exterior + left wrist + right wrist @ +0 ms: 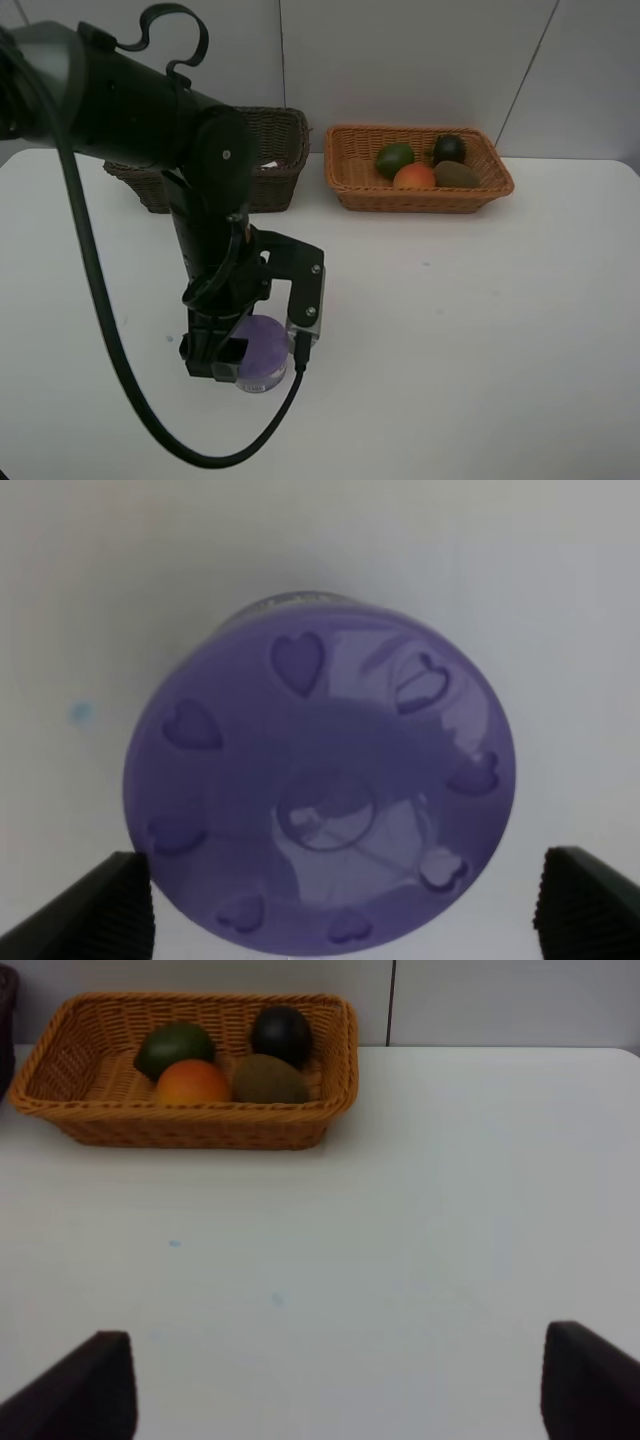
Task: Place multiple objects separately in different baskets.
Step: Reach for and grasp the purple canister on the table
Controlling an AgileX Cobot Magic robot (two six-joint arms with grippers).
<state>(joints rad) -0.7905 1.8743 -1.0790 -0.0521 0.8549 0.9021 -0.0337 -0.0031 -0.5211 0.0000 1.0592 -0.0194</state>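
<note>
Hovering over the round purple-lidded jar
Left fingers spread wide, straddling it ungripped; right fingers wide, empty.

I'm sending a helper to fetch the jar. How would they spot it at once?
On the white table, look at the near left, far from both baskets, right under the left gripper. The jar stands there alone, and its purple lid stamped with small hearts matches nothing else.
</note>
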